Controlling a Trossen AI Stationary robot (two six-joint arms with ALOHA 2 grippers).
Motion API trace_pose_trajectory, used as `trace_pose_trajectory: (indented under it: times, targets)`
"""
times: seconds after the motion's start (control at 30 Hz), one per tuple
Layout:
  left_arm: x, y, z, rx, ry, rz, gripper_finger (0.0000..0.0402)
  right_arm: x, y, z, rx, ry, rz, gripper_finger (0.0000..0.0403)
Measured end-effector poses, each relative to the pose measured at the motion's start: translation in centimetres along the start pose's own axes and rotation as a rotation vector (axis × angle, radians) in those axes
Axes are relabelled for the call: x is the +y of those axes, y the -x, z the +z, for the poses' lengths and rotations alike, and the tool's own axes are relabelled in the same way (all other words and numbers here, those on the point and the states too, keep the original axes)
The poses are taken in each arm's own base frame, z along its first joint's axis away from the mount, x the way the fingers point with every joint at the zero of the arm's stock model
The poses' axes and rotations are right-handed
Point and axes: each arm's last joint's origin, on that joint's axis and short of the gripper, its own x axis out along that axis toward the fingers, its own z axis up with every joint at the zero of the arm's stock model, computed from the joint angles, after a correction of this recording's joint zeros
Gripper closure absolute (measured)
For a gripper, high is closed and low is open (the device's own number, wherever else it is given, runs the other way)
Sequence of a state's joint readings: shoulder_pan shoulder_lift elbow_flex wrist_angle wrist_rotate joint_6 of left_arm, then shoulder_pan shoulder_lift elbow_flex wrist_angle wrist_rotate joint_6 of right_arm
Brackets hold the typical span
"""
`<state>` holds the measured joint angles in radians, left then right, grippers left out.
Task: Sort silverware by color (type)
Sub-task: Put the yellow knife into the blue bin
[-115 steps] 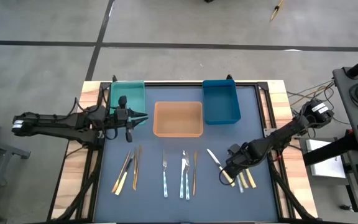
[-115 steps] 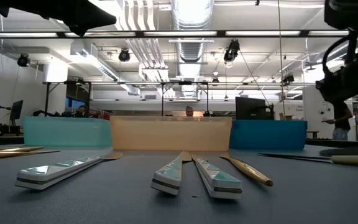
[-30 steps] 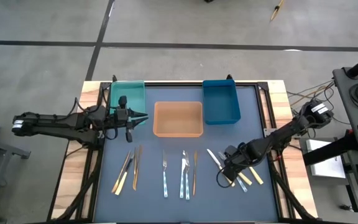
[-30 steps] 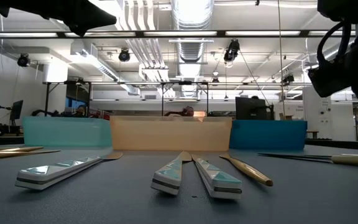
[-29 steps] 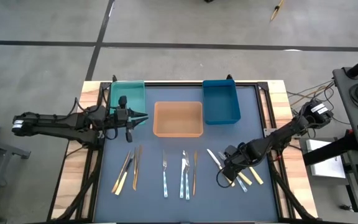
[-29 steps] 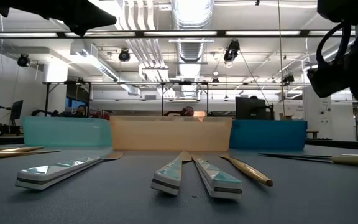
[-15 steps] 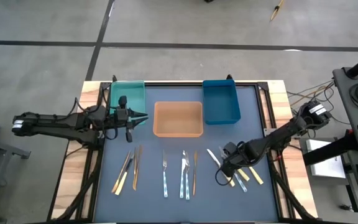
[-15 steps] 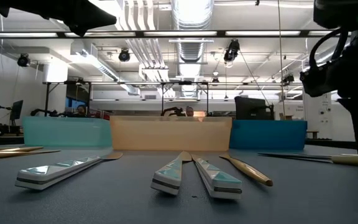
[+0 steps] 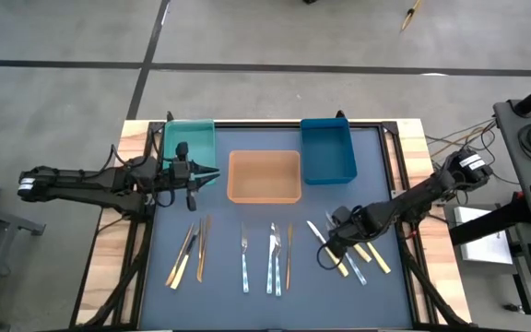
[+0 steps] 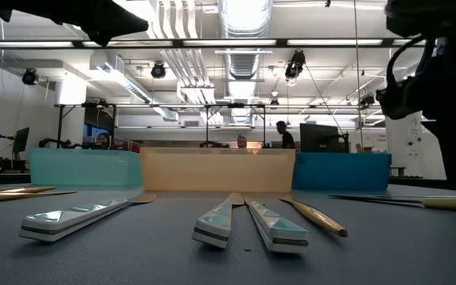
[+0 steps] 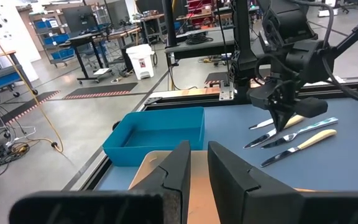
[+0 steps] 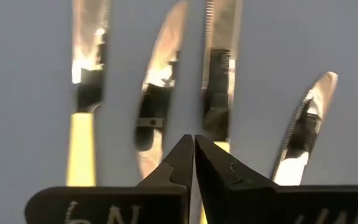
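Note:
The silverware lies in a row on the blue mat. Gold pieces [image 9: 192, 254] are at the left, and silver ones [image 9: 273, 260] with one gold piece [image 9: 289, 254] in the middle. Several cream-handled knives [image 9: 358, 263] are fanned out at the right. My right gripper [image 12: 194, 142] is shut and points down among these knives; the left wrist view shows its tip [image 11: 284, 126] low over them. My left gripper [image 9: 216, 172] hovers beside the teal bin [image 9: 190, 143], nearly level. A narrow gap shows between its fingers [image 11: 199, 152], and nothing is in it. My right gripper comes from above with its shut tips between two neighbouring knives, beside one knife's cream handle [image 12: 219, 147] where the blade ends. The tips hide the spot, so I cannot tell whether they touch a knife or the mat.
An orange bin [image 9: 264, 175] and a blue bin [image 9: 327, 150] stand along the far side next to the teal one. Bare mat lies between the bins and the cutlery row. In the low view, silver handles [image 10: 216, 222] and a gold handle [image 10: 317, 215] lie close in front.
My right gripper has closed over the cream-handled knives and has tipped a little, its wrist leaning toward the table's left. My left arm has kept still.

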<state>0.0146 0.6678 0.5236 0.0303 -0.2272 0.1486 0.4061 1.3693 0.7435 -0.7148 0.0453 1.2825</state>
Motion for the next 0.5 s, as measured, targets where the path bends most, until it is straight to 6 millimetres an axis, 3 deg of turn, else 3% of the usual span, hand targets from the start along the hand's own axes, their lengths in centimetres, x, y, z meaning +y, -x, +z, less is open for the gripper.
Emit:
trace_pose_trajectory:
  times: [0.33, 0.5]
  targets:
    - [0.00, 0.00, 0.00, 0.000, 0.000, 0.000, 0.0363, -0.33, 1.12, 0.23, 0.047, -0.009, -0.091, 0.0393]
    - [0.00, 0.00, 0.00, 0.000, 0.000, 0.000, 0.0363, -0.12, 0.95, 0.21, 0.085, -0.002, -0.074, 0.0368]
